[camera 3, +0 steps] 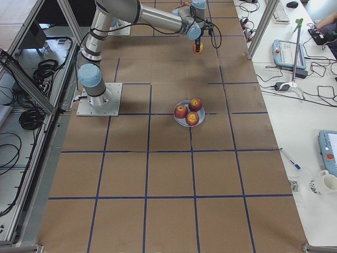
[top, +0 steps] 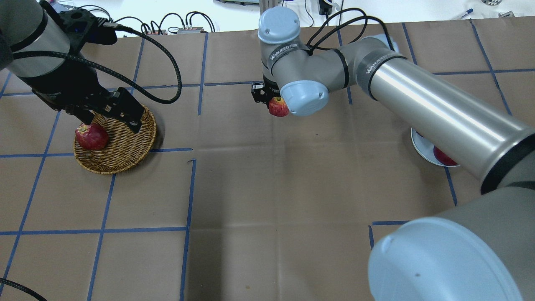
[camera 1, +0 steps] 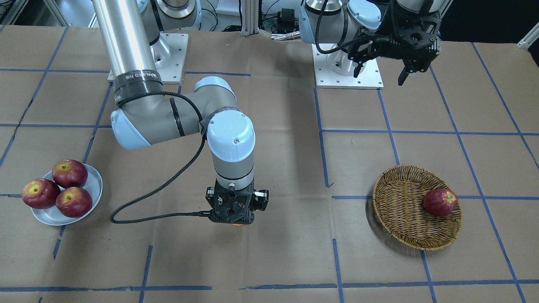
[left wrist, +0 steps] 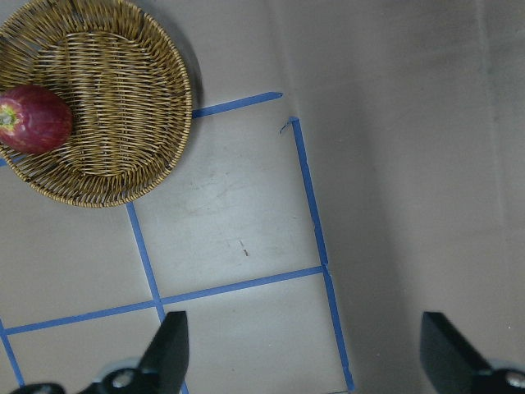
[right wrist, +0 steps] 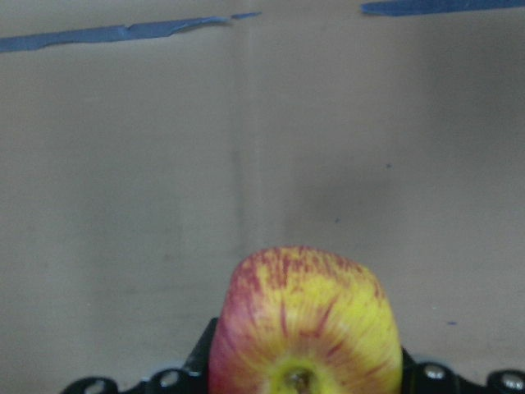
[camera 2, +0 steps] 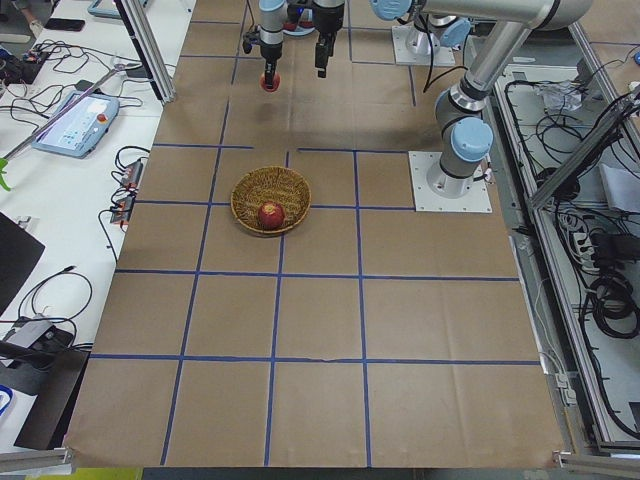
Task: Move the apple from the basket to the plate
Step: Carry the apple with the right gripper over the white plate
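Note:
My right gripper [top: 273, 103] is shut on the yellow, red-streaked apple [right wrist: 305, 324] and holds it above the bare paper near the table's middle, far from the basket and the plate. The apple also shows in the overhead view [top: 278, 107] and as a sliver under the gripper in the front view [camera 1: 238, 225]. The wicker basket [top: 125, 155] sits on my left side with one dark red apple [top: 91, 136] in it. My left gripper [top: 109, 118] is open and empty, high above the table, to the side of the basket. The grey-white plate [camera 1: 95, 184] on my right side holds three dark red apples.
The table is covered in brown paper with a blue tape grid. The left wrist view shows the basket [left wrist: 123, 164] at the upper left and both open fingertips [left wrist: 168, 353] at the bottom edge. The right arm hides most of the plate [top: 419, 147] in the overhead view.

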